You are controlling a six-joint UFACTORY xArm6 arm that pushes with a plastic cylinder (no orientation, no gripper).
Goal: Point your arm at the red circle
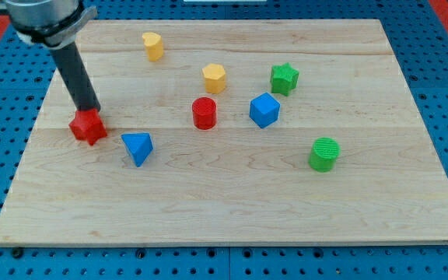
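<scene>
Seven blocks: two red, the red circle and a red star touching my tip, two yellow, two green, two blue... no, eight; no claw shows.

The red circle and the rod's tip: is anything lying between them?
Almost bare board in the camera view. My tip sits at the red star, left of the red circle; the blue triangle lies just below that line.
</scene>
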